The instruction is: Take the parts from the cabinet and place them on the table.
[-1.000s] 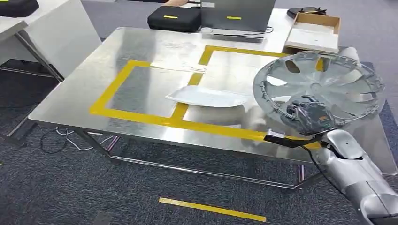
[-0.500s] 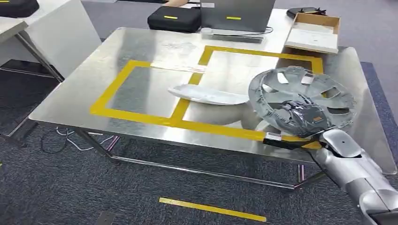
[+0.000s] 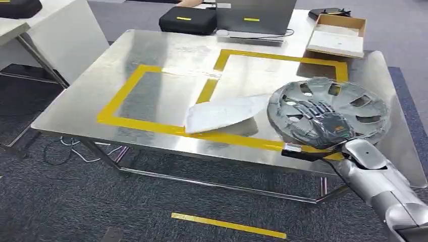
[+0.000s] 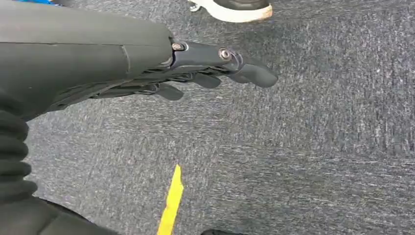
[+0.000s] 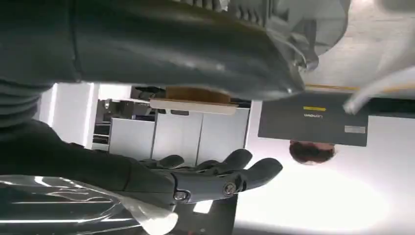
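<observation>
While on the put-down step:
Table (image 3: 151, 55): steel top, yellow-taped squares.
Wheel cover (image 3: 348, 103): nearly flat over the right-hand square, rim nudging the white part.
White part (image 3: 222, 113): tilted across the tape line.
Right hand (image 3: 328, 123): open over the cover's near rim.
Left hand (image 4: 195, 73): hanging over carpet, fingers loose, holding nothing.
Next: likely drawing clear.

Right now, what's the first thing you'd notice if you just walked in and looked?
The big silver wheel cover on the right side of the shiny metal table, with the robot's right hand over its near rim. Just left of it, a white part lies across the yellow tape. The left hand hangs above grey carpet.
</observation>
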